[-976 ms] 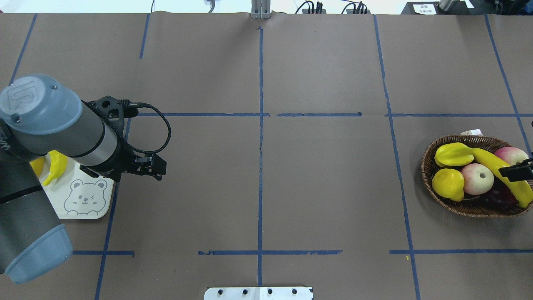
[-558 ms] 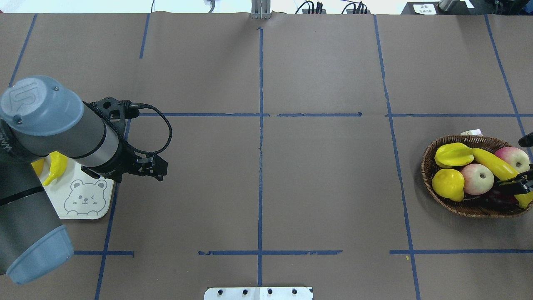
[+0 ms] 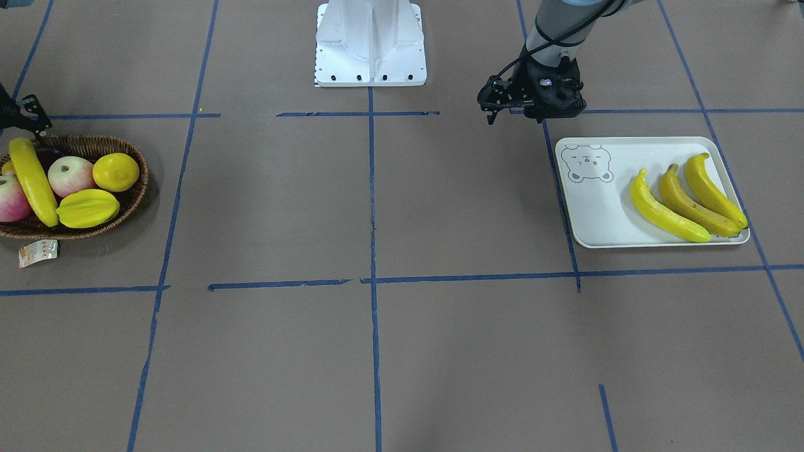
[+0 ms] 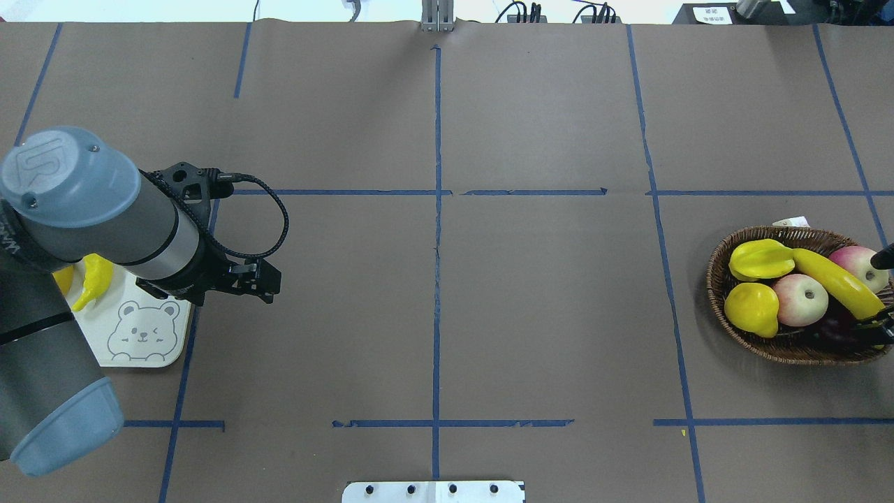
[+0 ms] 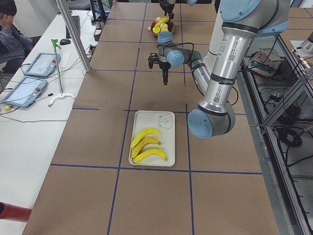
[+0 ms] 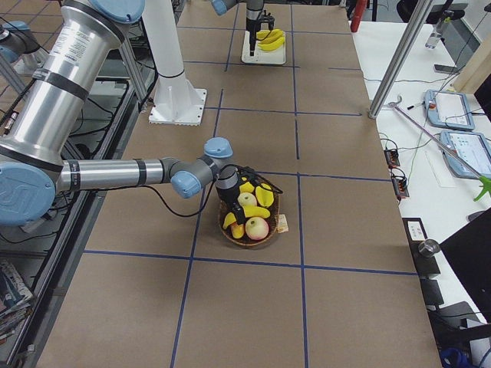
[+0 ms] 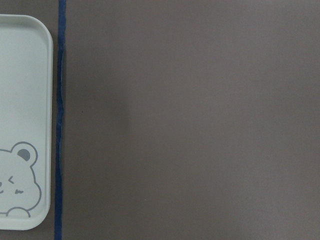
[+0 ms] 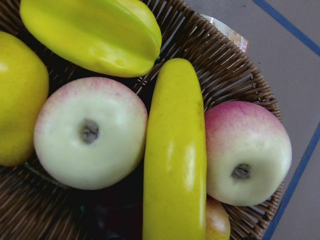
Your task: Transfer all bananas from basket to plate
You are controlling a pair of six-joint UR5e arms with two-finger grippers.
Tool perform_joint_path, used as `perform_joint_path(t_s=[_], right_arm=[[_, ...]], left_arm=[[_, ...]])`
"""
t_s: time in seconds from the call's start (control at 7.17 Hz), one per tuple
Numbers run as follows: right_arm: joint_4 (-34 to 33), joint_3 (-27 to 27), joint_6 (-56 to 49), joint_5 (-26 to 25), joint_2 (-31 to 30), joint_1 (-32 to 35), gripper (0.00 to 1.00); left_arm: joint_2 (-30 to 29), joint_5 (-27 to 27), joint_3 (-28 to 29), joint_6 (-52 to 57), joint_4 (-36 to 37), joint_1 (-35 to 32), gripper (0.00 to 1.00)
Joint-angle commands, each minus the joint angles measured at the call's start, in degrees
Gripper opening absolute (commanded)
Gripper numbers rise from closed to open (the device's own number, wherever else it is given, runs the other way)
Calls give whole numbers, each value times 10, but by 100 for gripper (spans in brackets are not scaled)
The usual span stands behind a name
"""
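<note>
One yellow banana (image 4: 834, 279) (image 8: 175, 165) lies slantwise in the wicker basket (image 4: 719, 279) at the table's right end, between two apples. My right gripper (image 4: 881, 325) hangs over the banana's near end, mostly cut off by the view's edge. Its fingers do not show in the wrist view, but it is still wide open, though I cannot tell whether it is starting to close. Three bananas (image 3: 669, 213) lie side by side on the bear-print plate (image 3: 597, 213) (image 7: 25, 100). My left gripper (image 4: 269, 279) hovers beside the plate over bare table, open and holding nothing.
The basket also holds a starfruit (image 4: 761, 258), a lemon (image 4: 751, 307) and two apples (image 4: 800, 299). A paper tag (image 3: 38, 252) lies by its rim. The robot's white base (image 3: 370, 44) stands at the table's middle edge.
The right gripper's dark fingers slid along the banana toward its near end and the view's right edge, uncovering more of the banana. The left arm barely moved.
</note>
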Motion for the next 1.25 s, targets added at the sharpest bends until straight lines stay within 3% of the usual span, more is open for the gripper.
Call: perform_joint_path(t_s=[0.0,0.14,0.7,1.12], right_arm=[[0,-6,1,5,8,-3,79],[0,-6,1,5,8,-3,73],[2,-6,2,7,10,-3,27],[2,-6,2,11,11,-2,23]], left_arm=[[1,0,0,0,0,0,100],[2,0,0,1,0,0,100],[3,0,-3,0,0,0,100],[2,0,-6,0,1,0,100]])
